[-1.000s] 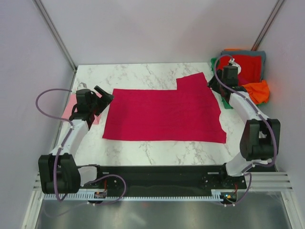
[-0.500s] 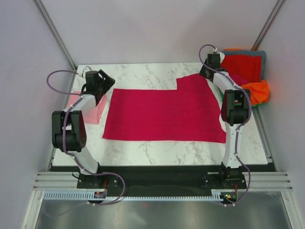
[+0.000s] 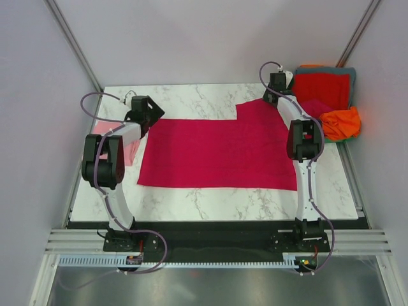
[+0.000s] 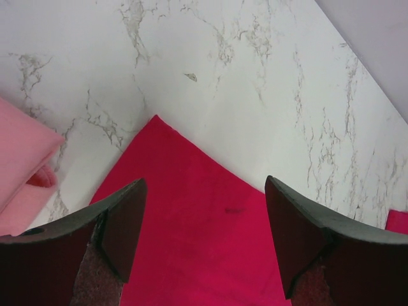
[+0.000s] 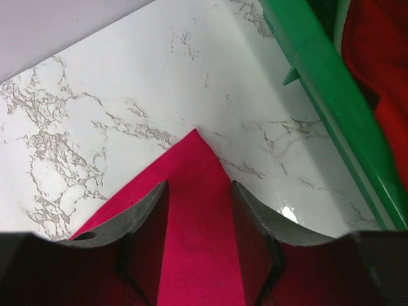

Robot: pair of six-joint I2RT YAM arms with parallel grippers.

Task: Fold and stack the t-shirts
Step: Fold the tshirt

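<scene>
Pink shirt [image 4: 19, 159] cut by left edge, green bin [image 5: 325, 83] running off frame, crimson shirt [image 4: 191, 223] cropped below

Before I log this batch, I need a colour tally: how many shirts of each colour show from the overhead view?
Crimson shirt, spread flat: 1
Light pink shirt, folded: 1
Red shirt: 1
Orange shirt: 1
Grey shirt: 1
Magenta shirt: 1
Total: 6 visible; more may be hidden.
</scene>
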